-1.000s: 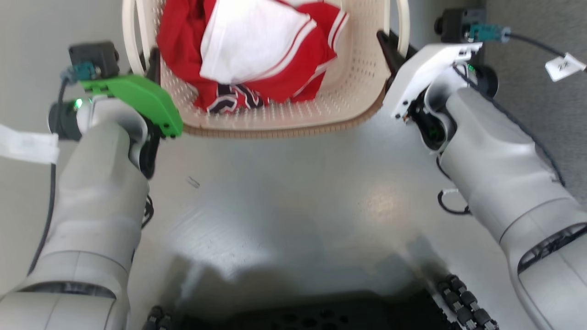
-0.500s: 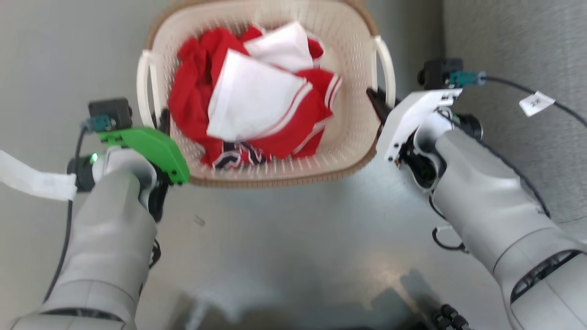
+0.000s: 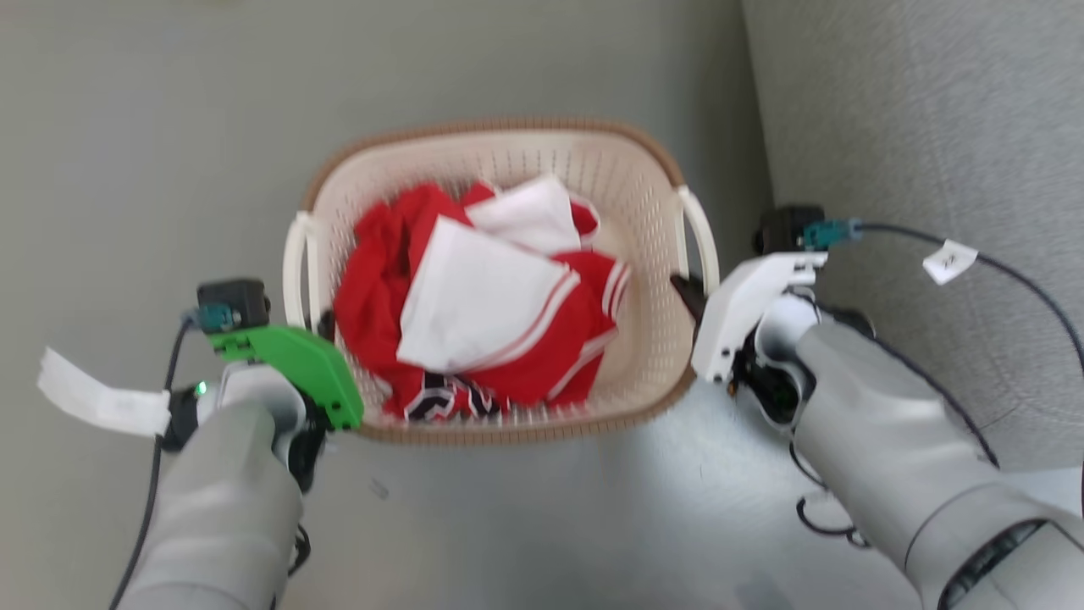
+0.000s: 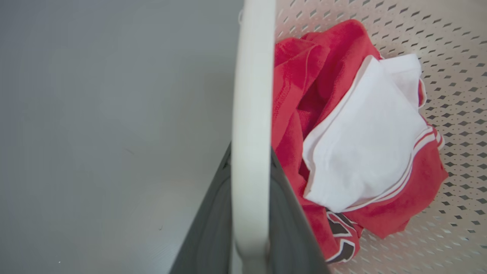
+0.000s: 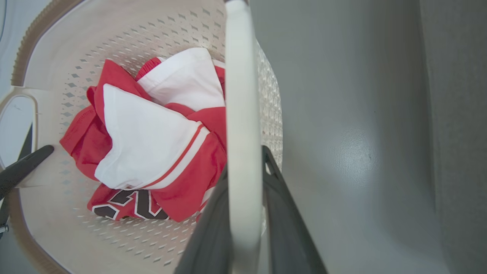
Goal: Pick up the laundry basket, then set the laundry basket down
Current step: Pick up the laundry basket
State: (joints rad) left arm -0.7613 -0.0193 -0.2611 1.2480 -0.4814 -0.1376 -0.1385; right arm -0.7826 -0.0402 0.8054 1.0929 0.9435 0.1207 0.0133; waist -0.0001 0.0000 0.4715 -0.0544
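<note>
While left claw (image 4: 250,154) and right claw (image 5: 245,161) each grip a handle (image 4: 253,76), the laundry basket (image 3: 508,140) needs level, matched arm movement.

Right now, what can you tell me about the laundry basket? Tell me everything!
The laundry basket is cream plastic full of little holes, rounded, with a brown woven-look rim and two white side handles. Red and white clothes lie crumpled inside. It is upright above a grey floor. The left claw pinches one handle and the right claw pinches the other.
</note>
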